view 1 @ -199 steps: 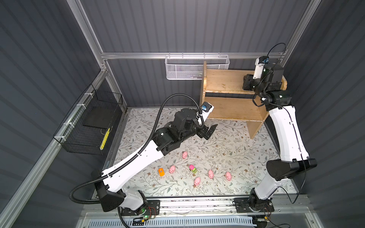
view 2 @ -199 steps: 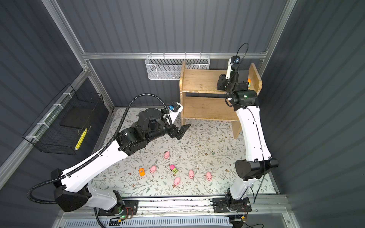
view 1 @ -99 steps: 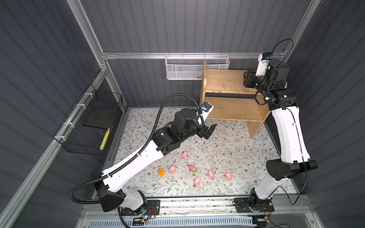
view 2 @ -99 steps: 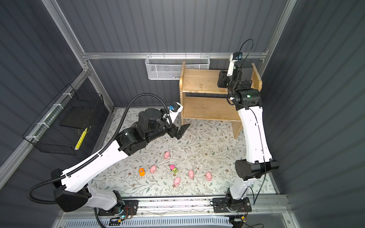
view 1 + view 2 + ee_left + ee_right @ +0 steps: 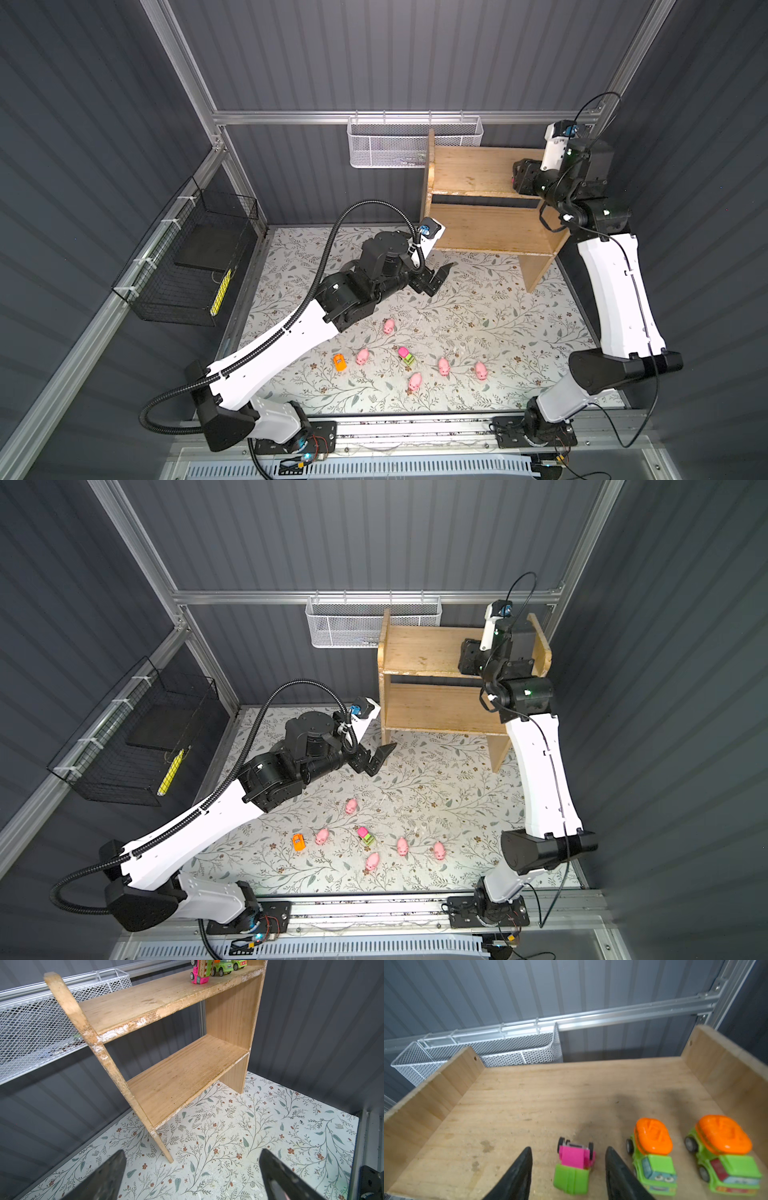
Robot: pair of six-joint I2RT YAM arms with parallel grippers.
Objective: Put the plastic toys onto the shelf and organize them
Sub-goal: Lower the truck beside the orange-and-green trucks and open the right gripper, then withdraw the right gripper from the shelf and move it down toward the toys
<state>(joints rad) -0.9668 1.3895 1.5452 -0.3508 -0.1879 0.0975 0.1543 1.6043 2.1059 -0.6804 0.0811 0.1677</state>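
Shelf (image 5: pixel 529 1095) top holds three vehicles (image 5: pixel 652 1151); seven toys (image 5: pixel 406 356) lie at its 7 o'clock. Right gripper (image 5: pixel 568 1148) released; left gripper (image 5: pixel 192 1150) spread, empty.

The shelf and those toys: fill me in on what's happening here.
Two robot arms are loading small toys onto the wooden shelf. The right pincer is over the top tier, jaws apart around a pink and green vehicle that sits there ungripped, beside two orange-topped green vehicles. The left pincer hangs open and empty above the floral mat. Five pink pigs, an orange vehicle and a second pink and green vehicle lie on the mat.
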